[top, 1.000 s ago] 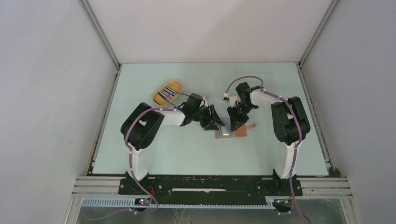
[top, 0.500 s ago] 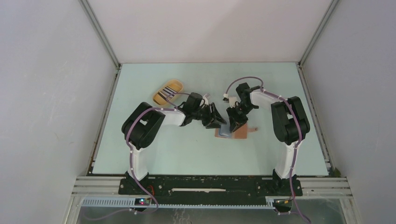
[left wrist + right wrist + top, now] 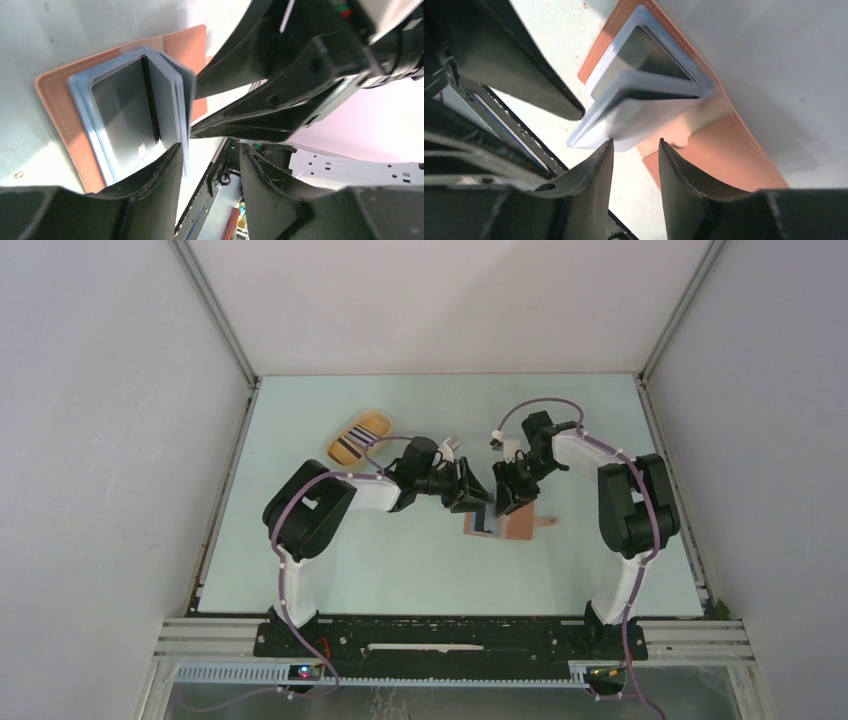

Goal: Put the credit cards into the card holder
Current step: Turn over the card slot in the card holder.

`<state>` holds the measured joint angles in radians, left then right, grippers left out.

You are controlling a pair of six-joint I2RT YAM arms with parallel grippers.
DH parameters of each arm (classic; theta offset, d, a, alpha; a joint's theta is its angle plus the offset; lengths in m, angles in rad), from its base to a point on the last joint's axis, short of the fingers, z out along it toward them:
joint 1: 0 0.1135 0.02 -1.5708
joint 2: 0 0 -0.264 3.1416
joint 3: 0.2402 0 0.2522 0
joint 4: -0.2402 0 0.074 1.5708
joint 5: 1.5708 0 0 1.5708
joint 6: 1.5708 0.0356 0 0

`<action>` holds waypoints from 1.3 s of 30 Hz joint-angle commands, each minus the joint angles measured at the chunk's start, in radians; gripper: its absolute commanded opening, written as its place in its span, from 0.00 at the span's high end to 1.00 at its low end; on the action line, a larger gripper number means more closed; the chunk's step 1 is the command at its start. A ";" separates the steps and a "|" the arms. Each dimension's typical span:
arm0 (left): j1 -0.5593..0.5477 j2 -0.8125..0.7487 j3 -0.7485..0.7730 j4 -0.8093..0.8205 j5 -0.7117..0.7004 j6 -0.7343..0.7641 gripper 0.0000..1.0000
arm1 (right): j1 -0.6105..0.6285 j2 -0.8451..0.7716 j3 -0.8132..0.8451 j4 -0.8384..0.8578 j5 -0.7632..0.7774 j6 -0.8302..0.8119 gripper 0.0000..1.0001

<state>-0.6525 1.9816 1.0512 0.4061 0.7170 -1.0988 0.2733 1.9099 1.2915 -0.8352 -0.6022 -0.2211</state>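
Observation:
The card holder point(image 3: 515, 527) lies open on the table, reddish-brown with light blue sleeves. Its sleeves stand up partly fanned in the left wrist view point(image 3: 172, 85) and the right wrist view point(image 3: 644, 95). A dark card point(image 3: 125, 107) sits in one sleeve. My left gripper point(image 3: 470, 495) is open just left of the holder, one finger beside a raised sleeve edge point(image 3: 210, 146). My right gripper point(image 3: 506, 495) is open just above the holder, its tips at the lifted sleeves point(image 3: 635, 141). The striped stack of credit cards point(image 3: 350, 445) lies in the tray.
The yellow oval tray point(image 3: 380, 420) sits at the back left, behind the left arm. The two grippers face each other closely over the holder. White walls enclose the table on three sides.
The blue sleeves have lifted from flat to standing. My left gripper has moved right toward the holder. My right arm has risen slightly.

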 commanded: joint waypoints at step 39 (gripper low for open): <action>-0.077 0.076 0.355 -0.322 -0.084 0.165 0.56 | -0.307 -0.186 -0.208 0.215 -0.294 0.172 0.86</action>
<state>-0.7460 2.2276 1.4509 0.0418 0.6968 -1.0115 -0.0811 1.6993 1.0908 -0.6544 -0.9707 -0.0952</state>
